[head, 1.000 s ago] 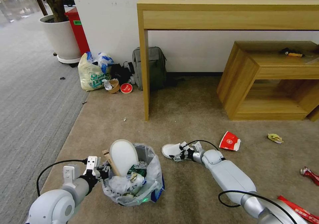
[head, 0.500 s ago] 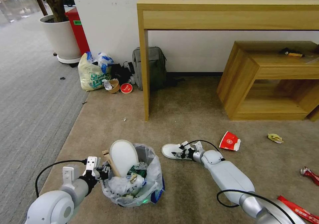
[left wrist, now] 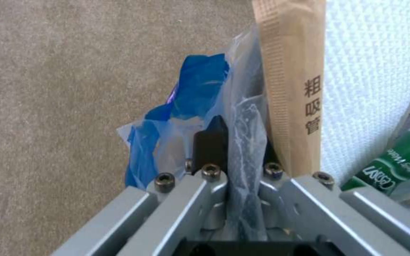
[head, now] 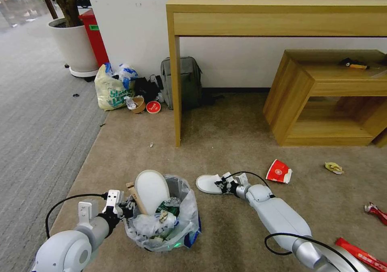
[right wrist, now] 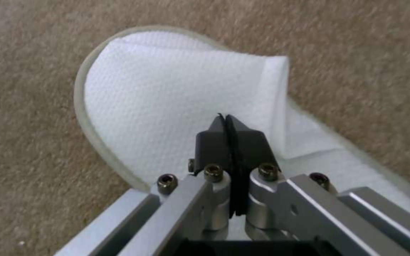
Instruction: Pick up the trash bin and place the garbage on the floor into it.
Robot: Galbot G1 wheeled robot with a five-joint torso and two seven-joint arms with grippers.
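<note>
L gripper (head: 125, 210) clamped on trash bin (head: 161, 219) bag rim, lower left of frame. R gripper (head: 223, 184), fingers together, over white slipper (head: 207, 183) on floor (head: 225, 143), lower centre.

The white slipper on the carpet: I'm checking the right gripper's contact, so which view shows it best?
The right wrist view: the slipper is close, the right gripper shut above its upper. The head view shows it small; the left wrist view doesn't help.

Two white slippers (head: 151, 189) (head: 208, 183), one trash bin (head: 177, 223), two red wrappers (head: 375, 212) (head: 360, 255), one paper cup (head: 278, 171).
</note>
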